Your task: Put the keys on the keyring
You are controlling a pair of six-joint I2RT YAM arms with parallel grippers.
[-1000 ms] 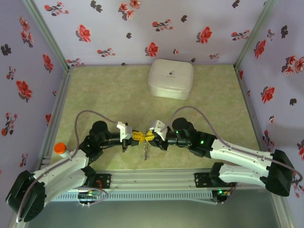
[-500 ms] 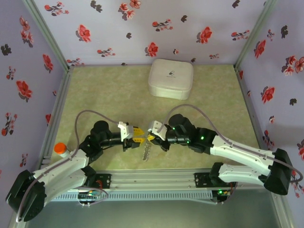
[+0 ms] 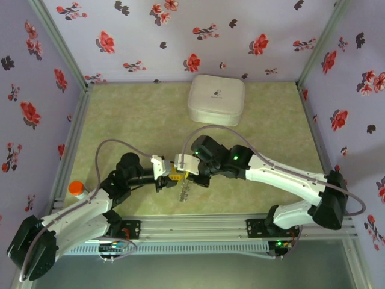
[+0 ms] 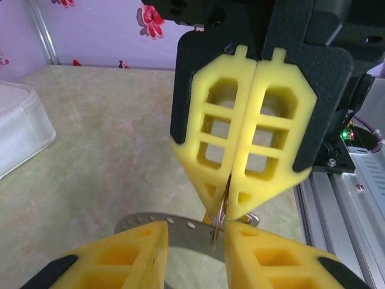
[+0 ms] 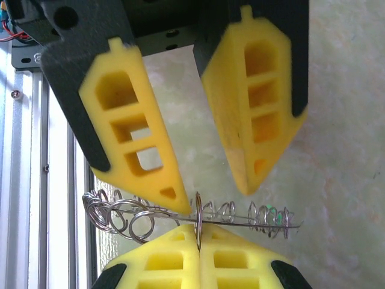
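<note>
Steel-grey and beaded, the wire-coil keyring [image 5: 227, 212] runs left to right across the lower frame, one thin ring pinched in my shut-together right fingers [image 5: 162, 262], with my left fingers [image 5: 289, 108] apart just above, astride it.

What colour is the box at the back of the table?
The box is white; the top view shows it best.
</note>
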